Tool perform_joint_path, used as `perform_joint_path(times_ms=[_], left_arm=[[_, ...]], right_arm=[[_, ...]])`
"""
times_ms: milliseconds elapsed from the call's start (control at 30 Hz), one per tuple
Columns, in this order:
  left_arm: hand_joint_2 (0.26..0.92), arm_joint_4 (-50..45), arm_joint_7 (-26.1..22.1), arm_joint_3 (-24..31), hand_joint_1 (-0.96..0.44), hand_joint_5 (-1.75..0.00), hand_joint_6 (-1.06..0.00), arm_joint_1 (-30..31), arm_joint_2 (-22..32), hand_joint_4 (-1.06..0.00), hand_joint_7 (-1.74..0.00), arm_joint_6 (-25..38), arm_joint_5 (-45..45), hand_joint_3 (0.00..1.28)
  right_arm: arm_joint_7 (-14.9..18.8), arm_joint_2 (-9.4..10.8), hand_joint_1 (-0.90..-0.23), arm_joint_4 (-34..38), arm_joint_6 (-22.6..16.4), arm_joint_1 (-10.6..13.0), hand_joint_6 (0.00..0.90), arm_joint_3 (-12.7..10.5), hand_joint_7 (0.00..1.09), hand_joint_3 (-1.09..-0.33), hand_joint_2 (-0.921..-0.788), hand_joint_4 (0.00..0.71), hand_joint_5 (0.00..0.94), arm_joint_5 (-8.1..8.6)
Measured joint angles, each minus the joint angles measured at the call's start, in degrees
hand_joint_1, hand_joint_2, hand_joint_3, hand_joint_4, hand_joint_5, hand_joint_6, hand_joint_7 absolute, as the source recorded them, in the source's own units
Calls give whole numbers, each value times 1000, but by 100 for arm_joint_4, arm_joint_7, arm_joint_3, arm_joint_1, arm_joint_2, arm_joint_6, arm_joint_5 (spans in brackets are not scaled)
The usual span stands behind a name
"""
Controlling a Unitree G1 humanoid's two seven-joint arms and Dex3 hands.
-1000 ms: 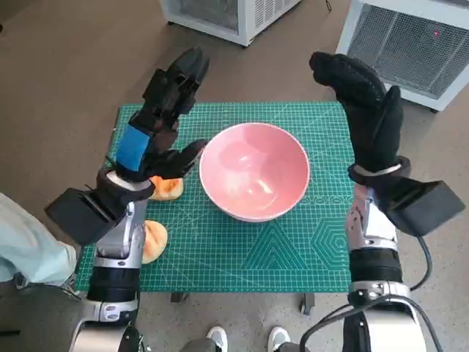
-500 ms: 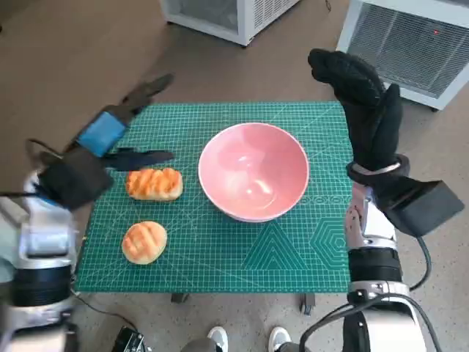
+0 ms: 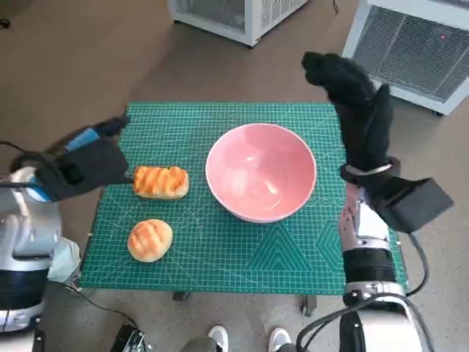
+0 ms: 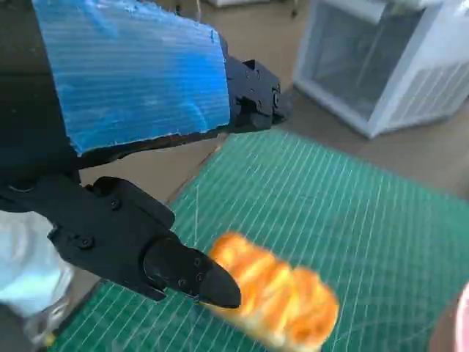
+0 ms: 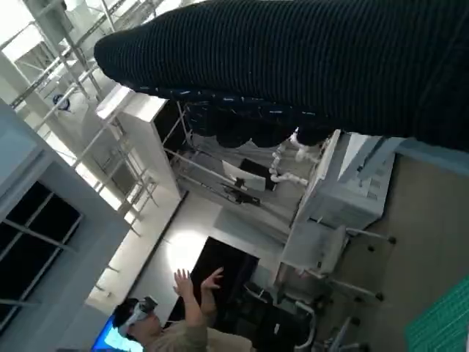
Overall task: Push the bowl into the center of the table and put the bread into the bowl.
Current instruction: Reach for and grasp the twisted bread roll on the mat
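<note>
Pink bowl [image 3: 261, 180] upright mid-table, bread [image 3: 160, 182] beside

A green cutting mat [image 3: 293, 257] covers the table; white grilled units [image 3: 410, 44] stand behind.

Two breads [image 3: 160, 182] [image 3: 150, 240] lie left of the bowl [image 3: 261, 181] on the mat [image 3: 234, 257].

A robot hand [image 4: 139, 169], its back wrapped in blue tape [image 4: 132, 81], hangs open above a green gridded cutting mat [image 4: 352, 220] on the desk. One black fingertip [image 4: 209, 282] hovers just beside a golden, ridged bread roll [image 4: 275, 297], which lies toward the frame's five o'clock; whether the two touch cannot be told. A white appliance with a mesh front [image 4: 381, 59] stands on the brown floor [image 4: 183, 158] toward one o'clock, beyond the mat.
</note>
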Motion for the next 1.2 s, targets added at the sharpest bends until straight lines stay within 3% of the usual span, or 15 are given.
perform_joint_path(times_ms=[433, 867, 1000, 1067, 1200], left_arm=[[750, 619, 141, -659, -288, -4, -260, -121, -358, -75, -4, 28, 228, 1], [752, 1724, 706, -1055, -235, -14, -298, -497, -836, -124, -16, -330, 435, 1], [761, 2158, 945, -1164, -180, -17, -384, -600, -964, -196, -31, -569, 445, 4], [772, 2321, 1054, -1189, -140, -21, -475, -628, -1025, -273, -45, -663, 446, 6], [810, 2668, 1378, -1217, -63, -41, -684, -691, -1136, -542, -62, -922, 447, 10]], right_arm=[[22, 2, -703, -1, 25, 0, 137, 43, 479, -788, -921, 259, 0, 32], [42, 2, -700, -172, 98, 14, 128, 108, 495, -789, -921, 257, 0, 92], [49, 1, -697, -310, 166, 38, 126, 135, 500, -788, -921, 257, 0, 141], [49, -5, -696, -366, 185, 51, 125, 142, 502, -787, -921, 257, 0, 161], [49, -18, -694, -490, 228, 109, 123, 152, 506, -785, -921, 258, 1, 185]])
